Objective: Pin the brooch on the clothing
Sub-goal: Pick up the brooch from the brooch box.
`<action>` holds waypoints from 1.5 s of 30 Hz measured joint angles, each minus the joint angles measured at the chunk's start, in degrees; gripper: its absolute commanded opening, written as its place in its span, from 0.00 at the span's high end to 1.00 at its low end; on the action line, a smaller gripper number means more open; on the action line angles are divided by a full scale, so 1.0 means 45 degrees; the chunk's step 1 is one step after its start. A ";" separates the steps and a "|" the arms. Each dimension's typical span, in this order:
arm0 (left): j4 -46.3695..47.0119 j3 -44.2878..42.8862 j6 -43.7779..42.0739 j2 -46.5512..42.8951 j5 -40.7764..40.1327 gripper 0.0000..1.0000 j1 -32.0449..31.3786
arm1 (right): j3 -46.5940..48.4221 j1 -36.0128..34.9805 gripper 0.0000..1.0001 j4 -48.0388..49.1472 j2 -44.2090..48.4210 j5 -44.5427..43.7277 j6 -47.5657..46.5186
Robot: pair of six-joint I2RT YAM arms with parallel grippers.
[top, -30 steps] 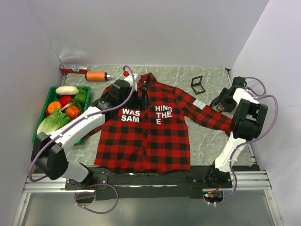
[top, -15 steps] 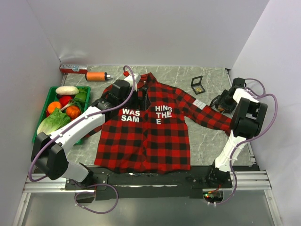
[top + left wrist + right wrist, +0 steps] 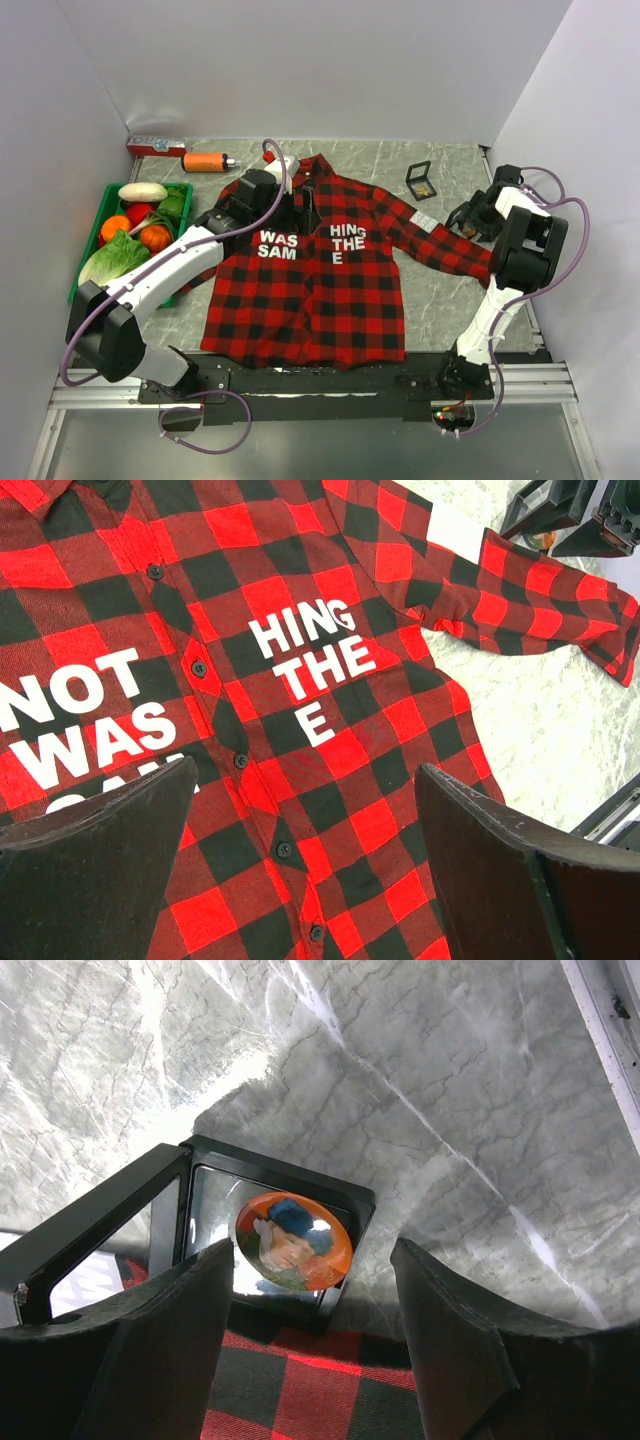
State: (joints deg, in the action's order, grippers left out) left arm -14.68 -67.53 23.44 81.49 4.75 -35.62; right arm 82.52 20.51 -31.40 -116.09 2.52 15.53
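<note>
The right jaws have moved a little near the end of the shirt's (image 3: 310, 290) sleeve (image 3: 440, 245). They are open and hold nothing. Below them, in the gap, is the round orange brooch (image 3: 293, 1241). It lies in a black box (image 3: 283, 1156) on the bench (image 3: 450, 1110), right at the sleeve's end. The left jaws are wide open over the shirt's white letters (image 3: 310, 650).
</note>
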 measured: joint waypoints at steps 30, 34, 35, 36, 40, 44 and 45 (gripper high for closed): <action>-0.0019 0.0000 0.0000 0.0034 -0.0005 0.04 0.0000 | 0.0301 0.0092 0.68 0.0019 0.0015 0.0155 -0.0515; -0.0034 0.0000 0.0005 0.0034 0.0000 0.04 0.0000 | 0.0107 0.0092 0.69 0.0311 0.0330 0.0393 -0.0529; -0.0034 0.0000 0.0005 0.0034 0.0000 0.04 0.0000 | 0.0049 0.0092 0.70 0.0369 0.0393 0.0427 -0.0529; -0.0034 0.0000 0.0005 0.0034 0.0005 0.03 0.0000 | -0.0015 0.0092 0.70 0.0461 0.0442 0.0466 -0.0539; -0.0034 0.0000 0.0010 0.0034 0.0015 0.04 0.0000 | -0.0316 0.0092 0.71 0.0787 0.0563 0.0661 -0.0544; -0.0034 0.0000 0.0024 0.0034 0.0058 0.04 0.0000 | -0.0636 0.0092 0.71 0.1093 0.0656 0.0763 -0.0549; -0.0034 0.0000 0.0044 0.0034 0.0083 0.04 0.0000 | -0.0690 0.0092 0.70 0.1151 0.0680 0.0797 -0.0549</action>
State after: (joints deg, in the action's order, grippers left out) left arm -14.83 -67.53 23.64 81.65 5.13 -35.62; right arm 79.42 20.93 -26.22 -113.03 6.11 13.06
